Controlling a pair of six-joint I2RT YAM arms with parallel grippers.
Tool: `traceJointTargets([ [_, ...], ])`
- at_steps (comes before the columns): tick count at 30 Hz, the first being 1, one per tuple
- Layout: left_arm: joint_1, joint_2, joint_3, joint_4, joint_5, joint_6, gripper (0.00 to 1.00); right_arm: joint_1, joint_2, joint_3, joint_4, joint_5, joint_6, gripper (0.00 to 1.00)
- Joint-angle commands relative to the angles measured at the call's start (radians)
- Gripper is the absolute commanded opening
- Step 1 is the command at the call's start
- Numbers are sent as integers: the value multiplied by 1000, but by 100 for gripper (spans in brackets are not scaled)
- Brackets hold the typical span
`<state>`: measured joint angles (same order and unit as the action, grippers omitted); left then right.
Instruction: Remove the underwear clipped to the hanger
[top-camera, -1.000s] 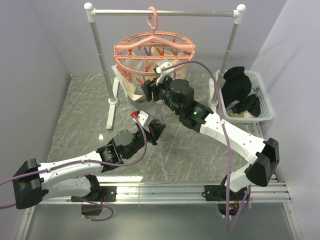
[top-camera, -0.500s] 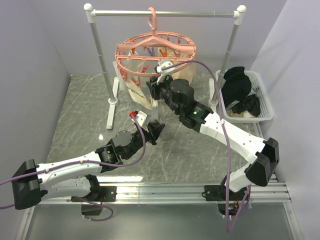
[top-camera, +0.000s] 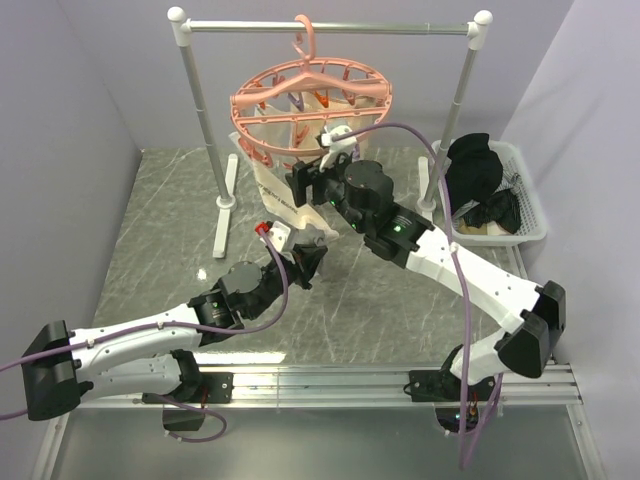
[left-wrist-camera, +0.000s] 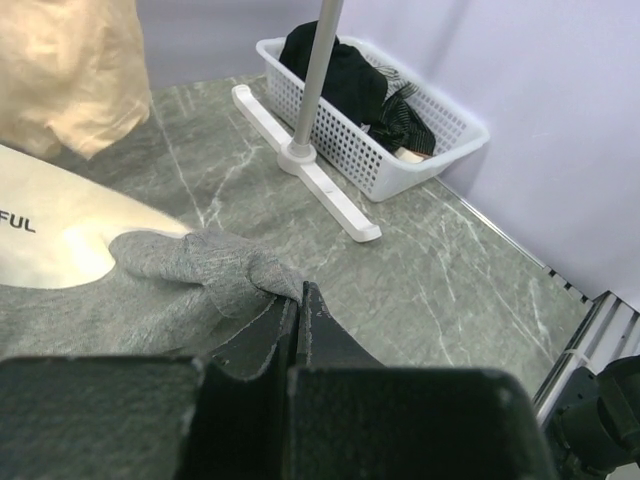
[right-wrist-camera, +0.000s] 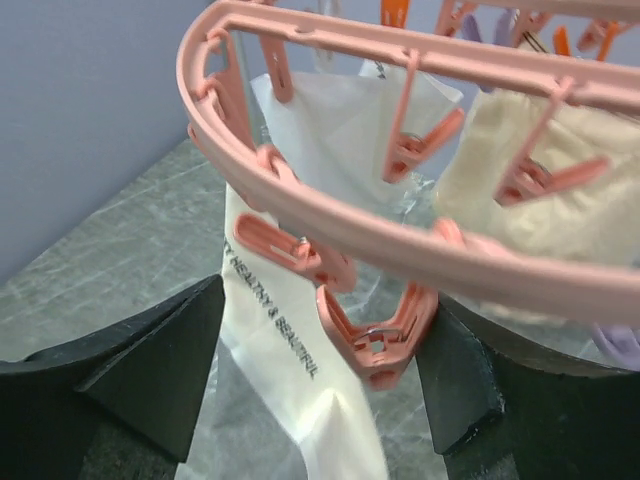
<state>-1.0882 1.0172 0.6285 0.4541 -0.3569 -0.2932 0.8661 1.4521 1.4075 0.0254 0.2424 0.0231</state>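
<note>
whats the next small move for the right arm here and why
Probably back the right fingers away from the pink clip hanging between them: they stand open either side of it, and the left fingers pinch the grey underwear, which the clip has already let go.

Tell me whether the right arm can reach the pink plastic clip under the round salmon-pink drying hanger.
Probably yes: the right gripper stands open with its jaws either side of the pink clip under the hanger, nothing blocking.
</note>
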Motion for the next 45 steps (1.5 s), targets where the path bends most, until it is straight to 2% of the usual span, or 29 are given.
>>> traceJointTargets([
  [1, -7, 12, 4, 5, -20, 2, 2, 1, -102, -36, -5, -6, 50, 81],
  [8, -13, 113, 20, 23, -40, 11, 1, 1, -240, -159, -19, 14, 92, 81],
  [14, -27, 191, 82, 41, -31, 40, 1, -2, -297, -199, -152, 40, 139, 82],
  [18, -39, 230, 114, 44, -27, 55, 1, -2, -329, -271, -182, 51, 182, 82],
  [23, -62, 225, 119, 46, -14, 45, 3, -2, -377, -402, -168, 90, 219, 85],
  [28, -72, 158, 82, 37, 1, 2, 6, -44, -429, -490, -124, 101, 276, 87],
  [32, -78, 107, 36, 9, -1, -18, 6, -79, -434, -510, -116, -9, 304, 88],
  [40, -84, 40, 5, -45, 32, -38, 8, -88, -354, -430, -148, -222, 382, 88],
  [45, -93, -20, -30, -72, 62, -50, 9, -102, -317, -426, -82, -362, 440, 89],
])
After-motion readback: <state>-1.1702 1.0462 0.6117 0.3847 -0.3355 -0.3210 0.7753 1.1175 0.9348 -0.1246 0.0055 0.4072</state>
